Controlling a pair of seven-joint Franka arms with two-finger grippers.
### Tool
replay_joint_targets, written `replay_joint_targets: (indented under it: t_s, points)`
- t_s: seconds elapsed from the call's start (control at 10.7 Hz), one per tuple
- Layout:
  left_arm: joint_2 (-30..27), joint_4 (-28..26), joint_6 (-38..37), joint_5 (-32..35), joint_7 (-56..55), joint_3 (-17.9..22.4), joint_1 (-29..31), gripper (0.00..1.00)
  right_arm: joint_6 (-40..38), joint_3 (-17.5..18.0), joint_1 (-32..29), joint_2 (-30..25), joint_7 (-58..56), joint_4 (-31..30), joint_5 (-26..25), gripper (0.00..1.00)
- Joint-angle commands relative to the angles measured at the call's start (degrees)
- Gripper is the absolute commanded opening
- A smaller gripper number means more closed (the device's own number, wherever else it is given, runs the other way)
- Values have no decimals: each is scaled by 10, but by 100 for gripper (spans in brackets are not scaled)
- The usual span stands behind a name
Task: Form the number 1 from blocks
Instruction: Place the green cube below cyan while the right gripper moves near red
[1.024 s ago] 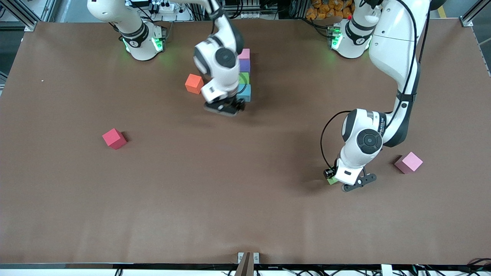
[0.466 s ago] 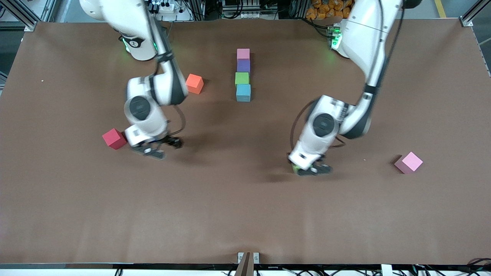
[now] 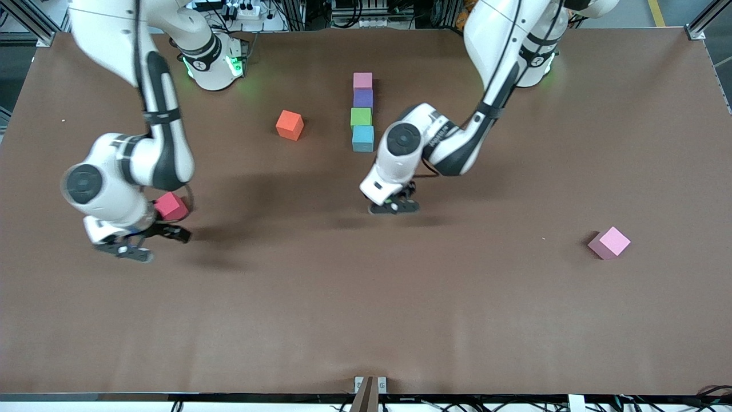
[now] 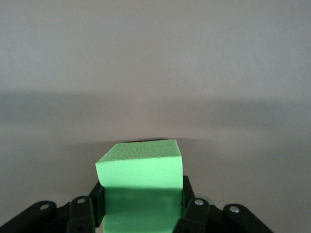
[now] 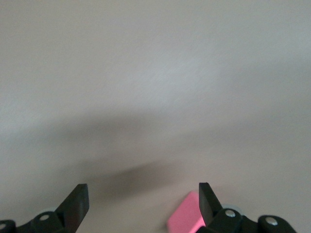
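Note:
Four blocks stand in a straight column mid-table: pink (image 3: 362, 80), purple (image 3: 363, 98), green (image 3: 361, 117) and light blue (image 3: 363, 138), the light blue one nearest the front camera. My left gripper (image 3: 393, 205) hangs over bare table close to the light blue end, shut on a second green block (image 4: 141, 187) whose sides its fingers (image 4: 189, 201) press. A lighter pink block (image 3: 609, 242) lies alone toward the left arm's end. My right gripper (image 3: 134, 243) is open, well above the table beside the red cube (image 3: 171, 206), with nothing between its fingers (image 5: 77, 201).
An orange cube (image 3: 289, 125) sits beside the column, toward the right arm's end. The red cube (image 5: 187, 218) shows at the edge of the right wrist view next to one finger. The brown table (image 3: 366, 309) stretches wide toward the front camera.
My left gripper carried the green block from near the lone pink block toward the column. My right arm swung away from the column, past the orange cube, over beside the red cube.

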Motion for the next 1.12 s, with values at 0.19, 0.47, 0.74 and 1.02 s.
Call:
replay_joint_targets:
  t_s: [0.19,0.47,0.74,1.02]
  points:
    - [-8,-22,-21,27,-63,-41,-28,0,-34,10,-54,5,-27,67,5,100]
    - [-7,-24,-25,55,-110,-73,-29,0,-84,11,-46,-1,-63,76,5,100]
    - [-7,-30,-31,74,-110,-75,-29,0,-239,10,-46,-6,-119,142,6,100]
    - [-6,-34,-46,108,-110,-81,-28,0,-328,11,-34,-35,-215,150,8,100]
